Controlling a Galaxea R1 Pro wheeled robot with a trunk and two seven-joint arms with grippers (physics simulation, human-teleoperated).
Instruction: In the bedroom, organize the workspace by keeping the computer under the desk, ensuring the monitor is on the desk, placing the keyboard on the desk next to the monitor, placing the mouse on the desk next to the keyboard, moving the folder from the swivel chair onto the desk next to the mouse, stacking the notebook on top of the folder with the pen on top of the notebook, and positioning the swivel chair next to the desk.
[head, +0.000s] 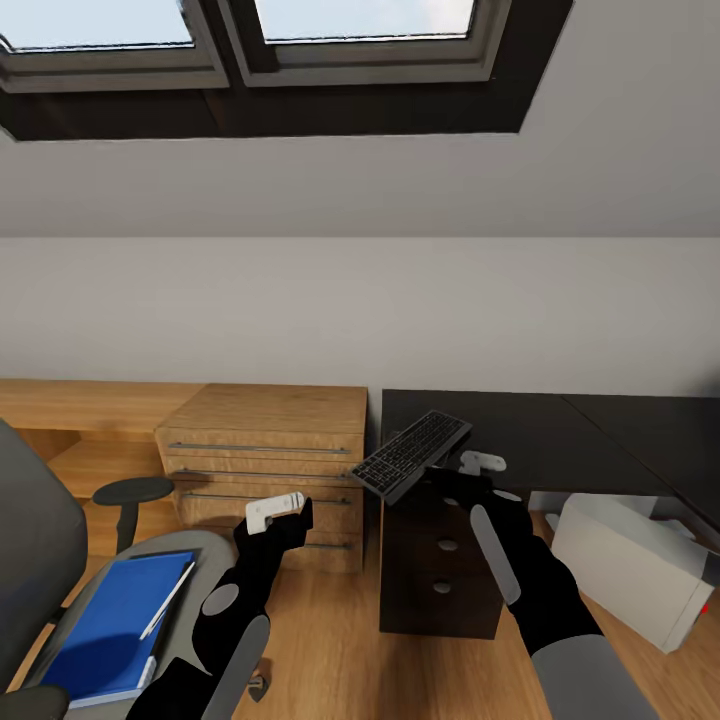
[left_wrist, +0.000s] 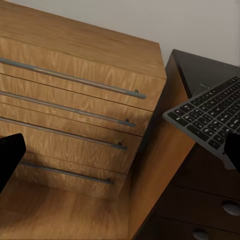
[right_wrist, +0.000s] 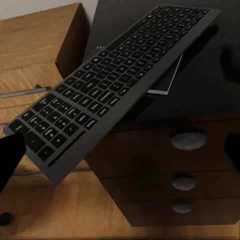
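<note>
The right gripper (head: 462, 473) holds nothing: its jaws are spread wide open near the keyboard, and the board tilts up over the left front corner of the desk (head: 560, 440), part of it over the glossy black top and part jutting past the desk's left edge toward the drawer chest (head: 265, 450). In the right wrist view the keyboard (right_wrist: 110, 85) runs slantwise above the desk's dark top, and a thin flat grey notebook (right_wrist: 167, 80) lies on the top beneath its far end. A small dark rounded shape at that view's edge may be the mouse, but I cannot tell.

The left gripper (head: 283, 510) hangs in the air in front of the drawer chest, its jaws spread apart with nothing between them. In the left wrist view its two dark fingertips (left_wrist: 10, 155) stand wide at either side, the chest's drawer fronts (left_wrist: 70, 115) and the keyboard's end (left_wrist: 210, 115) showing between them.

Under the desk's left end stands a black three-drawer cabinet (head: 440, 570), touching the oak floor. Further right, under the desk, the light grey computer (head: 630, 570) lies leaning on the floor.

The swivel chair (head: 40, 540) is at the near left, apart from the desk, with the chest between. On its grey seat lies the blue folder (head: 105, 620), and the thin white pen (head: 167, 600) rests across the folder's right edge.

A skylight (head: 250, 40) is set in the sloped ceiling above.
</note>
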